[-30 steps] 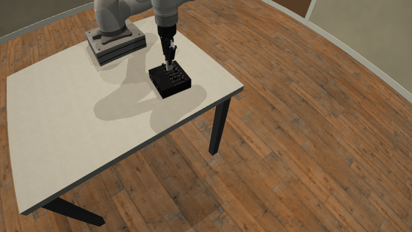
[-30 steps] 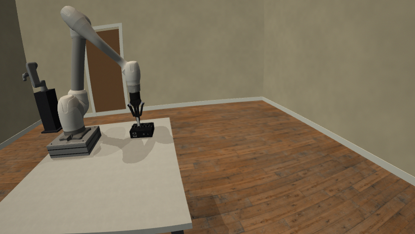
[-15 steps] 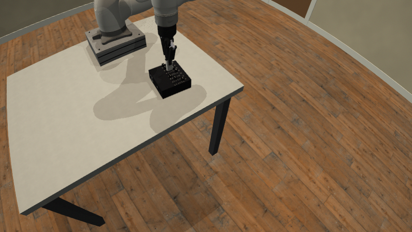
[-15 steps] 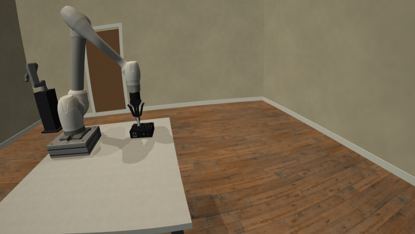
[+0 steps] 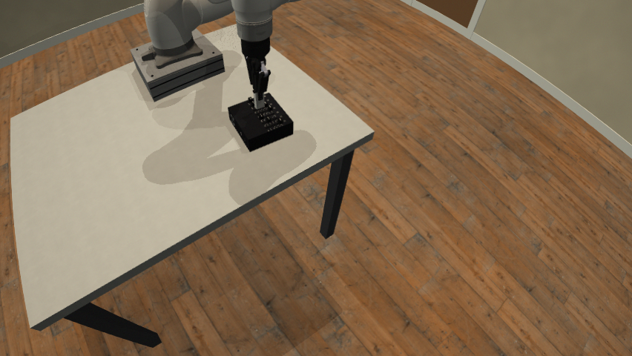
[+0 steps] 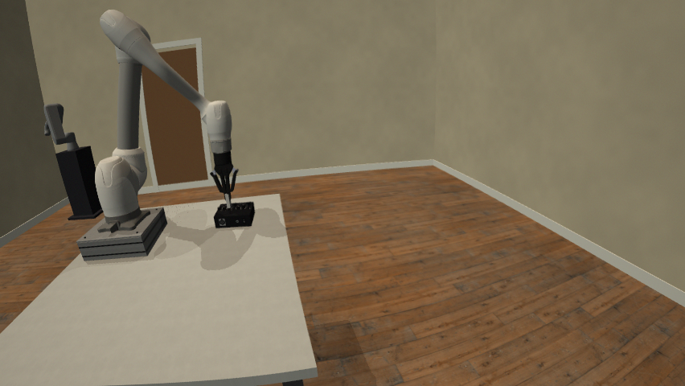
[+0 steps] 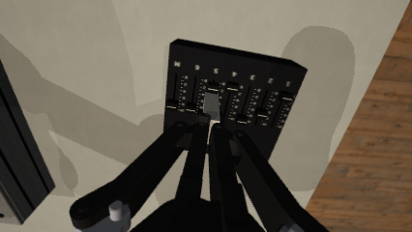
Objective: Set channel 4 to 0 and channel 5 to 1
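Note:
The lighting desk (image 5: pixel 260 120) is a small black box near the table's far right edge; it also shows in the exterior view (image 6: pixel 234 215). In the wrist view its top (image 7: pixel 232 97) carries a row of faders marked M, 6, 5, 4, 3, 2, 1 from left to right. The caps of channel 5 (image 7: pixel 213 87) and channel 4 (image 7: pixel 232 87) sit high on their tracks. The caps of channel 3 (image 7: pixel 242 117) and channel 2 (image 7: pixel 262 113) sit low. My gripper (image 7: pixel 210 102) (image 5: pixel 258 102) is shut with nothing between its fingers. It points straight down, its tips on channel 5's track just below that cap.
The robot's base (image 5: pixel 176 61) stands on the table behind and left of the desk, and its edge shows in the wrist view (image 7: pixel 19 159). The table's right edge (image 5: pixel 309 170) runs close to the desk. A black stand (image 6: pixel 76 177) is on the floor behind the table.

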{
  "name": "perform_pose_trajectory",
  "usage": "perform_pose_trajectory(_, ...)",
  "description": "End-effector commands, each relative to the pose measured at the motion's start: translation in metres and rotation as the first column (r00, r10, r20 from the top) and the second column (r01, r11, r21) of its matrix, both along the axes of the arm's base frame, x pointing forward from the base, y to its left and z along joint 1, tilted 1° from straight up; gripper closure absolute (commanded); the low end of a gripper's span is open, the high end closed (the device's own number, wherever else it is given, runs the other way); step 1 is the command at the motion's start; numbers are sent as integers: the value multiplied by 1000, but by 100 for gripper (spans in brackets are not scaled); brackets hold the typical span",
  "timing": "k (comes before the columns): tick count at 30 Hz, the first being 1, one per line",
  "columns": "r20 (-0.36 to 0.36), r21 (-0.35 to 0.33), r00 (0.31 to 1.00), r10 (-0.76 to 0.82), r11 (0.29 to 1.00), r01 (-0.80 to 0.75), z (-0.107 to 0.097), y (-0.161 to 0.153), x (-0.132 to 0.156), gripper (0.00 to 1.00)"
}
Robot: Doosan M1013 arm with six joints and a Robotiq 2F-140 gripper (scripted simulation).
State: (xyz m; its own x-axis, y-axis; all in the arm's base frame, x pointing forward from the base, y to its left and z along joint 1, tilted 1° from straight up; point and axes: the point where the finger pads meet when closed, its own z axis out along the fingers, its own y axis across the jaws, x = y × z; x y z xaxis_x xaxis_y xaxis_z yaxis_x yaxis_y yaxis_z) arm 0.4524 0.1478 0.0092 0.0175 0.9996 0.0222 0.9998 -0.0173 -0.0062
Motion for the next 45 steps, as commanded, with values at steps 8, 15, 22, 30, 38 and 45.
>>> perform_pose_trajectory(8, 0, 0, 1000, 0, 1000, 0, 0, -4, 0, 90)
perform_pose_trajectory(15, 0, 0, 1000, 0, 1000, 0, 1, -4, 0, 90)
perform_pose_trajectory(22, 0, 0, 1000, 0, 1000, 0, 13, -5, 0, 90)
perform_pose_trajectory(30, 0, 0, 1000, 0, 1000, 0, 34, -5, 0, 90)
perform_pose_trajectory(38, 0, 0, 1000, 0, 1000, 0, 40, -5, 0, 90)
perform_pose_trajectory(45, 0, 0, 1000, 0, 1000, 0, 40, -5, 0, 90)
